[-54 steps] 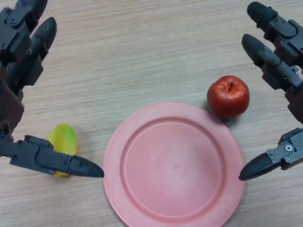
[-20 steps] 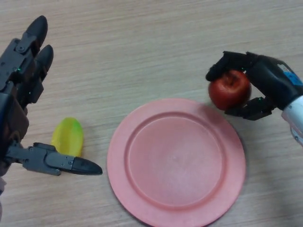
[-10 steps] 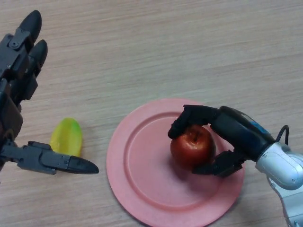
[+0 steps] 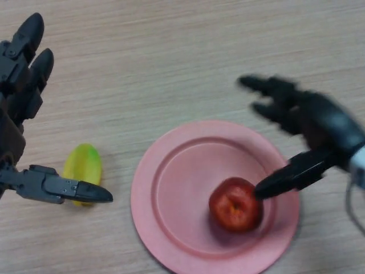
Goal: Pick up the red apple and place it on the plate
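The red apple point(image 4: 235, 204) lies on the pink plate point(image 4: 171, 194), right of its middle. My right hand point(image 4: 319, 123) is open above the plate's right edge, fingers spread. Its thumb tip is beside the apple's right side; I cannot tell whether it touches. My left hand point(image 4: 20, 103) is open and idle at the left edge of the view.
A yellow-green fruit point(image 4: 82, 168) lies on the wooden table point(image 4: 171, 63) left of the plate, just behind my left thumb point(image 4: 63, 187).
My right hand carried the apple from beside the plate onto it, then opened and let it go. The apple now rests on the plate. The left hand barely moved.
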Controlling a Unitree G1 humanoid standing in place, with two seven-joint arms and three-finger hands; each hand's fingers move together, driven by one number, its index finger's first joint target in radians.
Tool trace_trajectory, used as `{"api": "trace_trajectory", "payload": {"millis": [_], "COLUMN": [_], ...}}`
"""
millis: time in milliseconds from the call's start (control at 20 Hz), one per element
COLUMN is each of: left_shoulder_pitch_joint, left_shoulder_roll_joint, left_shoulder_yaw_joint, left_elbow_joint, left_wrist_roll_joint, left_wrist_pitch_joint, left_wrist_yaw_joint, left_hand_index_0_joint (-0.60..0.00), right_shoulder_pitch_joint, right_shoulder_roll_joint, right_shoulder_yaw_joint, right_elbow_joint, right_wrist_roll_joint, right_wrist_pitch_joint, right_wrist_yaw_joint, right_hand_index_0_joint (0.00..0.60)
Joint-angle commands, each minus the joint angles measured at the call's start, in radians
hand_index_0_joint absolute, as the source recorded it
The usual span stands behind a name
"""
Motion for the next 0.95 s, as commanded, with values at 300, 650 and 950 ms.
{"api": "trace_trajectory", "payload": {"millis": [300, 650, 950], "left_shoulder_pitch_joint": [0.006, -0.001, 0.017], "left_shoulder_roll_joint": [0.028, 0.014, 0.001], "left_shoulder_yaw_joint": [0.064, 0.0, -0.01], "left_elbow_joint": [-0.026, -0.04, -0.084], "left_wrist_roll_joint": [-0.046, -0.04, -0.036], "left_wrist_pitch_joint": [-0.206, -0.141, -0.126], "left_wrist_yaw_joint": [-0.024, 0.042, 0.029], "left_hand_index_0_joint": [0.0, 0.0, 0.0], "right_shoulder_pitch_joint": [0.142, 0.164, 0.171], "right_shoulder_roll_joint": [-0.044, -0.039, -0.043], "right_shoulder_yaw_joint": [-0.152, -0.171, -0.175], "right_elbow_joint": [-0.248, -0.344, -0.417], "right_wrist_roll_joint": [0.222, 0.332, 0.36], "right_wrist_pitch_joint": [-0.225, -0.148, -0.112], "right_wrist_yaw_joint": [-0.143, -0.127, -0.116], "right_hand_index_0_joint": [0.0, 0.0, 0.0]}}
